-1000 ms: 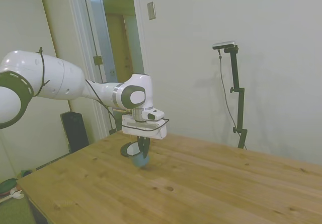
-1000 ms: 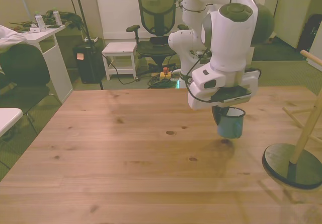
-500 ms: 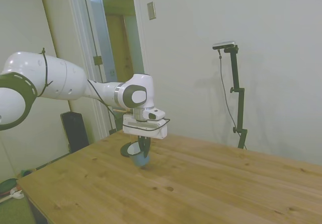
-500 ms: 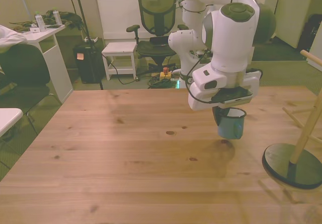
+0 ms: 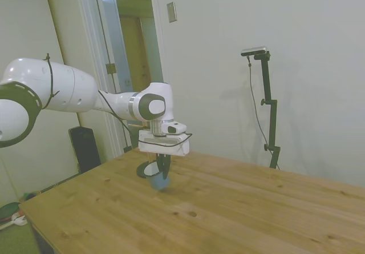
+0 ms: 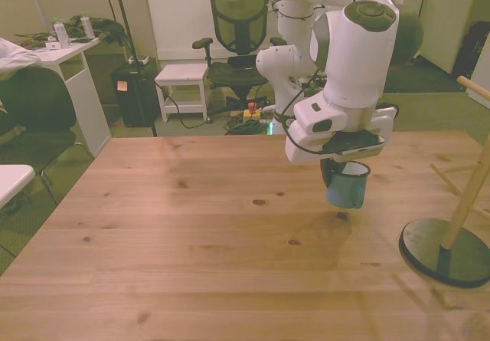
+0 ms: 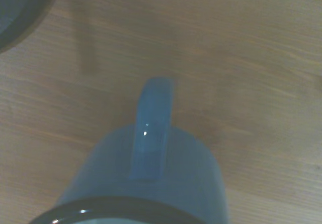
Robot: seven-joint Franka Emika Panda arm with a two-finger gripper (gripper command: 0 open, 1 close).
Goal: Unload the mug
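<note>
mug (image 6: 346, 190) gripped by tool (image 6: 337, 176), above table (image 6: 191, 234)

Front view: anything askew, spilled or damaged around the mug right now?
Only a tilt stands out. The mug hangs tilted in the gripper, above the bare wooden table, rim intact. The peg stand sits upright at the front view's right. No spill shows.

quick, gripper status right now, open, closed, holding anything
Gripper: closed on the rim of the small light blue-grey mug with a dark rim, holding it just above the wooden table.
</note>
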